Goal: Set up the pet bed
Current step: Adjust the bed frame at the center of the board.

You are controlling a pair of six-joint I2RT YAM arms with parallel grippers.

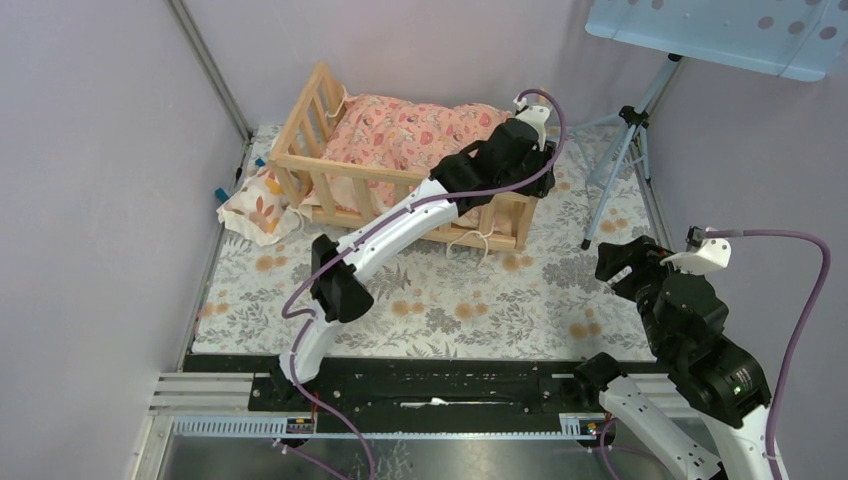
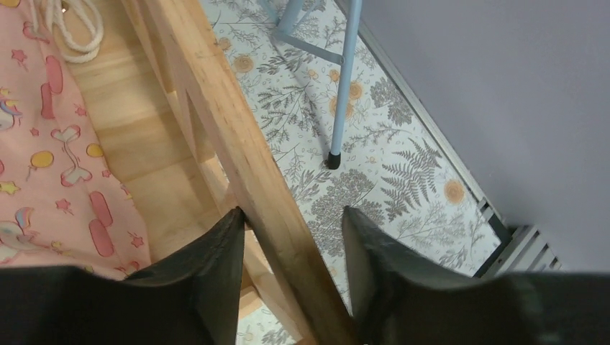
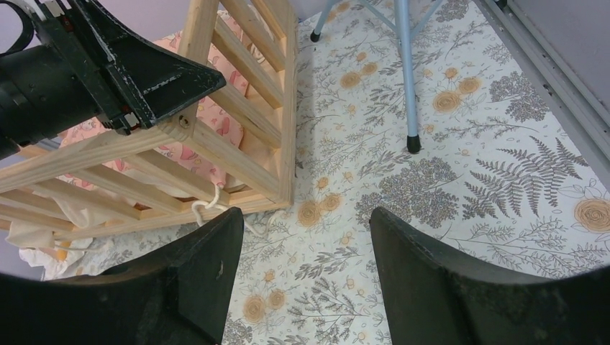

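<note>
Top external: high, behind the arm bases, looking down over the whole floral mat to the pet bed. Left wrist: hard against the bed's end rail, facing down. Right wrist: further back, facing that corner. Shared by all: rail, mat, tripod leg.

The pet bed is pale natural wood; the cushion is pink with red and yellow prints; pillow cream with orange leaves; mat white — grey ferns, orange flowers.
</note>
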